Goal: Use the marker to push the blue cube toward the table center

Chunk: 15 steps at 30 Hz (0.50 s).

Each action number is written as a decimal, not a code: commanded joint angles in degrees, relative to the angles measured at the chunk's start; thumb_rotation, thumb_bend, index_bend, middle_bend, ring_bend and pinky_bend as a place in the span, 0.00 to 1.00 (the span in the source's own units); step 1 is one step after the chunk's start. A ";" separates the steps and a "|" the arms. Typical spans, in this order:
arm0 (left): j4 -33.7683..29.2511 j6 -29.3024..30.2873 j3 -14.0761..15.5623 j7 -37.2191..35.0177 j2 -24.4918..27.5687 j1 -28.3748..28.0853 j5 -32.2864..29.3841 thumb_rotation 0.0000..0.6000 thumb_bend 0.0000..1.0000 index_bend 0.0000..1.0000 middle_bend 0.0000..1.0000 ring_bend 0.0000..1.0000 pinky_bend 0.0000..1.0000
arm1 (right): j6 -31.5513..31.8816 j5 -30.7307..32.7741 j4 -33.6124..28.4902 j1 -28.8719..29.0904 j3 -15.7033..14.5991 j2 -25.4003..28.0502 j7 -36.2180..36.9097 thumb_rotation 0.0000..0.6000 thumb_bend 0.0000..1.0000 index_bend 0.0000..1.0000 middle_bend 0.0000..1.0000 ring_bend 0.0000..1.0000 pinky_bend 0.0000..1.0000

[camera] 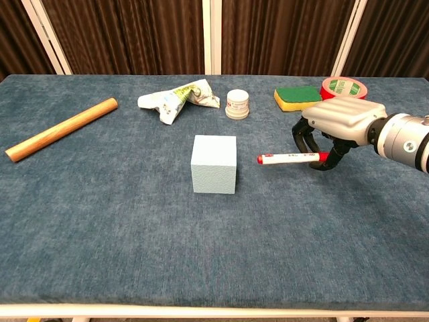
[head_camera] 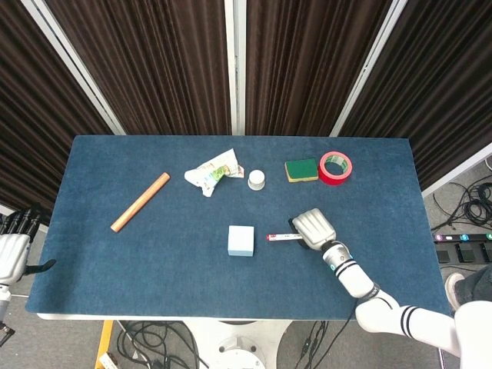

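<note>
The pale blue cube [head_camera: 241, 241] [camera: 214, 164] stands near the middle of the blue table. My right hand [head_camera: 314, 228] [camera: 340, 121] is to its right and holds a red and white marker [head_camera: 284, 237] [camera: 290, 158] level, tip pointing at the cube. A small gap separates the marker tip from the cube's right face. My left hand [head_camera: 14, 246] hangs off the table's left edge in the head view, holding nothing, fingers extended; the chest view does not show it.
A wooden rod [head_camera: 140, 201] [camera: 60, 129] lies at the left. Along the back are a crumpled wrapper [head_camera: 212, 171] [camera: 177, 98], a small white jar [head_camera: 256, 180] [camera: 236, 104], a green and yellow sponge [head_camera: 301, 169] [camera: 297, 96] and a red tape roll [head_camera: 335, 167] [camera: 343, 88].
</note>
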 commanded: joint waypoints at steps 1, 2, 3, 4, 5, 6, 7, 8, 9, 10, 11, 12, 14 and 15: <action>-0.02 0.13 0.02 -0.01 0.18 0.11 0.01 1.00 0.01 0.14 0.06 0.00 0.10 | -0.20 0.29 -0.26 0.40 0.08 -0.36 -0.33 1.00 0.24 0.66 0.64 0.95 1.00; 0.03 0.23 0.03 -0.02 0.28 0.16 0.04 1.00 0.01 0.14 0.06 0.00 0.10 | -0.37 0.48 -0.30 0.76 0.22 -0.70 -0.66 1.00 0.24 0.66 0.64 0.95 1.00; 0.06 0.30 0.06 -0.09 0.37 0.22 0.07 1.00 0.01 0.14 0.06 0.00 0.10 | -0.47 0.67 -0.30 1.05 0.36 -1.06 -0.92 1.00 0.25 0.66 0.64 0.95 1.00; 0.09 0.29 0.09 -0.21 0.47 0.26 0.07 1.00 0.01 0.14 0.06 0.00 0.10 | -0.62 0.91 -0.29 1.36 0.52 -1.46 -1.16 1.00 0.25 0.66 0.64 0.95 1.00; 0.18 0.27 0.09 -0.38 0.58 0.31 0.01 1.00 0.01 0.14 0.06 0.00 0.10 | -0.86 1.27 -0.26 1.80 0.72 -2.07 -1.53 1.00 0.25 0.66 0.64 0.95 1.00; 0.27 0.28 0.08 -0.50 0.64 0.36 -0.05 1.00 0.01 0.14 0.06 0.00 0.10 | -1.06 1.56 -0.18 2.16 0.86 -2.57 -1.87 1.00 0.25 0.66 0.64 0.95 1.00; 0.36 0.29 0.07 -0.64 0.69 0.42 -0.13 1.00 0.01 0.14 0.06 0.00 0.10 | -1.27 1.85 -0.08 2.53 0.98 -3.11 -2.26 1.00 0.25 0.66 0.64 0.95 1.00; 0.48 0.26 0.04 -0.89 0.77 0.48 -0.25 1.00 0.01 0.14 0.06 0.00 0.10 | -1.50 2.29 0.07 3.01 1.14 -3.91 -2.81 1.00 0.25 0.66 0.64 0.95 1.00; 0.57 0.40 0.17 -1.11 0.85 0.70 -0.23 1.00 0.01 0.14 0.06 0.00 0.10 | -1.65 2.66 0.21 3.38 1.28 -4.54 -3.26 1.00 0.25 0.66 0.64 0.95 1.00; 0.68 0.42 0.18 -1.34 0.90 0.76 -0.25 1.00 0.01 0.14 0.06 0.00 0.10 | -1.79 3.05 0.39 3.76 1.43 -5.18 -3.73 1.00 0.25 0.66 0.64 0.95 1.00; 0.87 0.39 0.17 -1.60 0.96 0.80 -0.28 1.00 0.01 0.14 0.06 0.00 0.10 | -1.98 3.59 0.66 4.30 1.66 -6.03 -4.38 1.00 0.25 0.66 0.64 0.95 1.00; 0.99 0.41 0.20 -1.78 1.01 0.86 -0.28 1.00 0.01 0.14 0.06 0.00 0.10 | -2.10 3.99 0.87 4.71 1.84 -6.64 -4.85 1.00 0.25 0.66 0.64 0.95 1.00; 1.28 0.31 0.17 -2.21 1.10 0.91 -0.40 1.00 0.01 0.14 0.06 0.00 0.10 | -2.27 4.91 1.34 5.65 2.32 -8.02 -5.90 1.00 0.25 0.66 0.65 0.95 1.00; 1.35 0.23 0.13 -2.36 1.15 0.89 -0.46 1.00 0.01 0.14 0.06 0.00 0.10 | -2.31 5.30 1.53 6.05 2.56 -8.56 -6.32 1.00 0.25 0.66 0.65 0.95 1.00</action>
